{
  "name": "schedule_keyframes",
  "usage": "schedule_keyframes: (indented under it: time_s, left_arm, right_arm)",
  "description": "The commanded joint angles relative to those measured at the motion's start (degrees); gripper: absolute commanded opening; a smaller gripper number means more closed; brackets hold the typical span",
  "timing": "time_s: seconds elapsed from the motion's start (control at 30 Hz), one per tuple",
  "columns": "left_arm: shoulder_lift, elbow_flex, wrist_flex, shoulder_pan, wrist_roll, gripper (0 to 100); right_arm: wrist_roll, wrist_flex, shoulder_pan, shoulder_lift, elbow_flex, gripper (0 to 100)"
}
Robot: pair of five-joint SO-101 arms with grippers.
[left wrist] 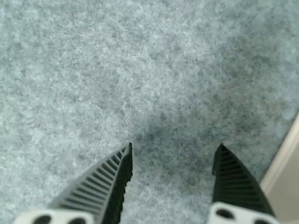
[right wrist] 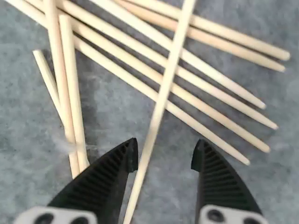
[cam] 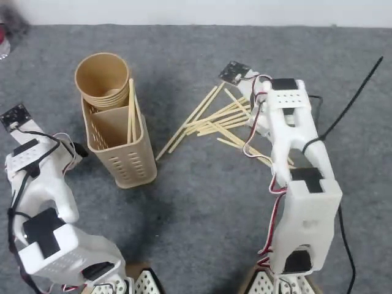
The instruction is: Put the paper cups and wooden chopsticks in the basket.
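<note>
Paper cups [cam: 101, 76], few chopsticks [cam: 131, 113] in basket [cam: 125, 164]; loose pile [cam: 211, 125] at its 3 o'clock pending. Right gripper [right wrist: 163, 154] apart astride one; left gripper [left wrist: 173, 161] apart.

My left arm [cam: 38, 179], beside the basket [cam: 125, 162], is white and blocky with black parts and red wires. My right arm [cam: 309, 208], farther from the basket, looks the same, with a long black cable [cam: 355, 93]. My fingers [left wrist: 105, 186] are black and ridged.

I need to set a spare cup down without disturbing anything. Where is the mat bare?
Bare mat lies between the basket and the right arm, on the robot's side of the loose chopsticks. Another strip runs behind the paper cups, along the far edge. Crowded: those chopsticks, under the right end effector.
</note>
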Motion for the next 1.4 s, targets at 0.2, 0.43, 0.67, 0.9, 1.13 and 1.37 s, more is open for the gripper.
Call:
schedule_keyframes:
  time_s: [0.2,0.43,0.67,0.9,1.13,1.37]
  left_arm:
    - [-1.85,-0.75,0.26,-0.18,-0.35,26]
    - [-1.85,-0.75,0.26,-0.18,-0.35,26]
    - [-1.85,-0.75,0.26,-0.18,-0.35,26]
    - [-1.85,-0.75,0.26,-0.18,-0.35,26]
    - [-1.85,-0.57,0.35,-0.26,-0.35,26]
    - [-1.85,-0.57,0.35,-0.26,-0.35,26]
  right_arm:
    - [3.6,-1.01,0.92,4.97,-3.52,12.9]
    - [3.43,-1.1,0.66,4.97,-4.75,1.3]
    - [3.08,8.4,0.57,-5.76,-10.2,0.8]
    - [-3.78,18.77,-5.05,-29.49,-14.33,0.8]
    - [-30.77,10.68,-17.63,-42.77,0.0,0.8]
    - [-38.51,-20.53,-30.46,-58.59,21.89,0.8]
